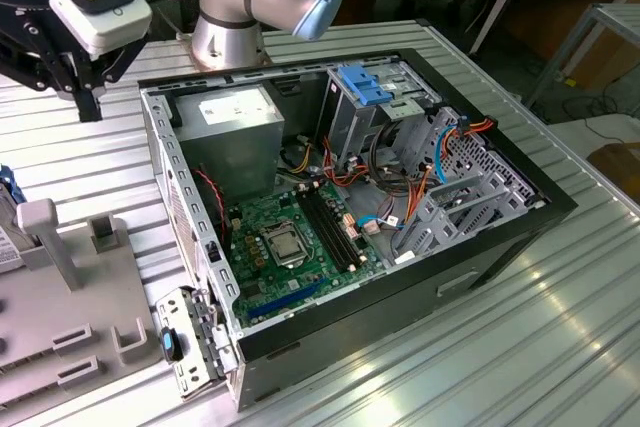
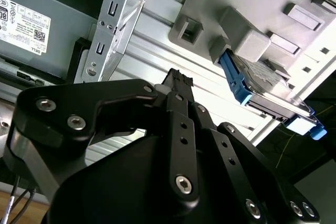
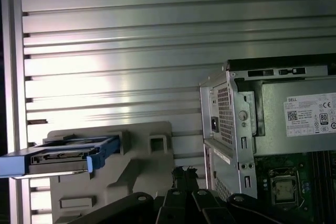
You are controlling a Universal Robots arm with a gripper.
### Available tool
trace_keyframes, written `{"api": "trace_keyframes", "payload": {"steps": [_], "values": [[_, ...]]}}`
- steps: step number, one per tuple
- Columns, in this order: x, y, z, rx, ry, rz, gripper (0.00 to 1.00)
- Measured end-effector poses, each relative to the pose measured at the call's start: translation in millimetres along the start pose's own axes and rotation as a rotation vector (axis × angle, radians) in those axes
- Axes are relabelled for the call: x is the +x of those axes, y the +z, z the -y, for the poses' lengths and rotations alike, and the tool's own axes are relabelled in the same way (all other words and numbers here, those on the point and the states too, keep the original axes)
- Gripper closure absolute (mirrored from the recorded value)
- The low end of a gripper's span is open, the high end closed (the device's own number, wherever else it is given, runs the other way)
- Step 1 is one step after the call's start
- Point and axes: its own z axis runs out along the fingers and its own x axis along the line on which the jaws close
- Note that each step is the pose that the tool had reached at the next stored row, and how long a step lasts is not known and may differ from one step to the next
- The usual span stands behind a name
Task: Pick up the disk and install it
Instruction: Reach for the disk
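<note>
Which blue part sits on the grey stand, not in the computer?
The disk, framed by blue rails; the blue latch tops the drive cage inside the case.

Table [image 3: 157,35]: ribbed bare aluminium, bright sheen. Holder [image 3: 136,174]: matt grey plastic. Disk [image 3: 60,157]: smooth blue plastic rails around a metal slab. Computer case [image 1: 190,207]: perforated bare sheet steel inside, matt black shell. Gripper [image 2: 178,80]: matt black metal, shiny screw heads.

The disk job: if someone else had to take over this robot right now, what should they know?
Gripper: shut and empty, above the table, apart from the disk.
Disk: on edge in the grey stand, beside the open case.
Done: nothing that shows.
Left: both the pickup and the install.
</note>
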Motion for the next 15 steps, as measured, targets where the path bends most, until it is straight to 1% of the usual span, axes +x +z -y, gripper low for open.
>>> {"api": "trace_keyframes", "payload": {"steps": [5, 7, 15], "values": [[8.4, -0.2, 0.6, -0.0001, 0.0, 0.0001, 0.89], [14.3, -0.4, 1.1, 0.0, 0.0, 0.0, 0.89], [26.7, -0.7, 2.0, 0.0, 0.0, 0.0, 0.89]]}}
